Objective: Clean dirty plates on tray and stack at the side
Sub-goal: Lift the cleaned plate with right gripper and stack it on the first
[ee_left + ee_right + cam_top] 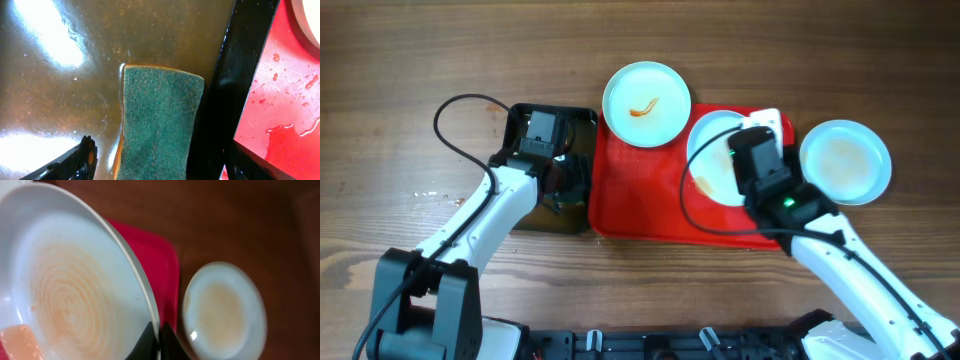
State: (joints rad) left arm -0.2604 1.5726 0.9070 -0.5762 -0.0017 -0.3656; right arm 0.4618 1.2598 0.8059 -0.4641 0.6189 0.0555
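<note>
The red tray [640, 205] lies in the middle of the table. A pale plate with an orange streak [646, 103] sits at its far edge. A second plate with a faint orange swirl [712, 160] is held up above the tray, tilted, and my right gripper [159, 336] is shut on its rim [65, 280]. A third smeared plate [845, 162] lies on the table right of the tray and also shows in the right wrist view [225, 312]. My left gripper [160, 167] is open, its fingers either side of a green sponge [160, 120].
The sponge lies in brown water in a black tray [582, 125] left of the red tray; its black wall [240, 75] is close to my right finger. The white object [770, 120] over the red tray's far right corner is part of my right gripper. Water drops lie on the red tray [295, 100].
</note>
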